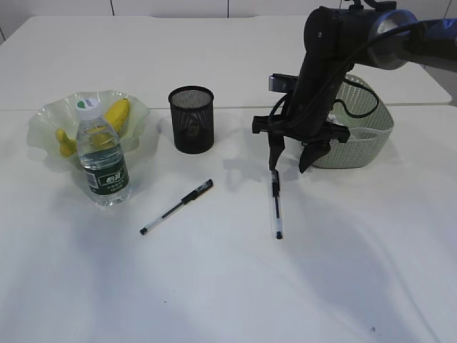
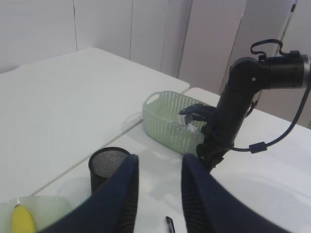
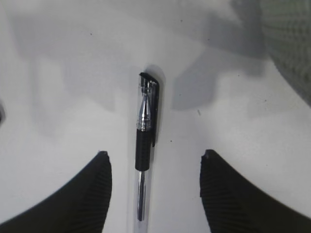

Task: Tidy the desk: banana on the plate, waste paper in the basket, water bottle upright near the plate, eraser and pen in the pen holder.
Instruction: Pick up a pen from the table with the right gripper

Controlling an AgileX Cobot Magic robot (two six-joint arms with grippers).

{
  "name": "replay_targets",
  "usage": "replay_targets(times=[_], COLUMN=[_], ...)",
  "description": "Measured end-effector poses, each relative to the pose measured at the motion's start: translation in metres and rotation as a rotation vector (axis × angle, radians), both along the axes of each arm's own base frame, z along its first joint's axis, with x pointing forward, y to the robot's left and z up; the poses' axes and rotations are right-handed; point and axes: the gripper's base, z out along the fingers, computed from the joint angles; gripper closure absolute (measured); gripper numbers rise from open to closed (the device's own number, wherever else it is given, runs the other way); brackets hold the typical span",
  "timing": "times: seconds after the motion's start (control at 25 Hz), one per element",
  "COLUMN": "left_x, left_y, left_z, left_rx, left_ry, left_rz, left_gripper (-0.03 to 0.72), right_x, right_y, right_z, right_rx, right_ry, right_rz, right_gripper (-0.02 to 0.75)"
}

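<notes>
Two black-capped pens lie on the white table: one (image 1: 276, 203) under my right gripper (image 1: 290, 163), also in the right wrist view (image 3: 146, 145), and one (image 1: 177, 206) further left. My right gripper (image 3: 154, 156) is open, with the pen between its fingers but not touching them. The banana (image 1: 118, 114) lies on the translucent plate (image 1: 50, 114). The water bottle (image 1: 102, 154) stands upright in front of the plate. The black mesh pen holder (image 1: 191, 119) stands at the middle. My left gripper (image 2: 159, 167) is open and empty, high above the table. No eraser shows.
The green woven basket (image 1: 368, 139) stands at the right behind my right arm, with something pale inside it (image 2: 192, 127). The pen holder (image 2: 108, 167) and the basket (image 2: 170, 116) also show in the left wrist view. The table has a seam at the back.
</notes>
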Motion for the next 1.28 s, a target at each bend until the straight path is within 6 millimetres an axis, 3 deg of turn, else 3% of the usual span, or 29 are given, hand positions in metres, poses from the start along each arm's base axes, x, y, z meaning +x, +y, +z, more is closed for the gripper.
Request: replay_targets(times=[0.4,0.72,1.28], left_x=[0.000,-0.001,-0.001], left_y=[0.000,0.000,0.000], left_z=[-0.002,-0.004,-0.004], left_rx=[0.000,0.014,0.011], left_ry=[0.034,0.059,0.062], left_rz=[0.001,-0.001,0.000], left_gripper=[0.487,0.489,0.491], right_x=[0.003,0.003,0.002], right_y=[0.002,0.005,0.005], right_z=[0.000,-0.023,-0.023], right_rx=[0.023,0.034,0.036], right_ry=[-0.024,0.040,0.041], right_rz=[-0.009,-0.014,-0.014], right_gripper=[0.311,0.311,0.311])
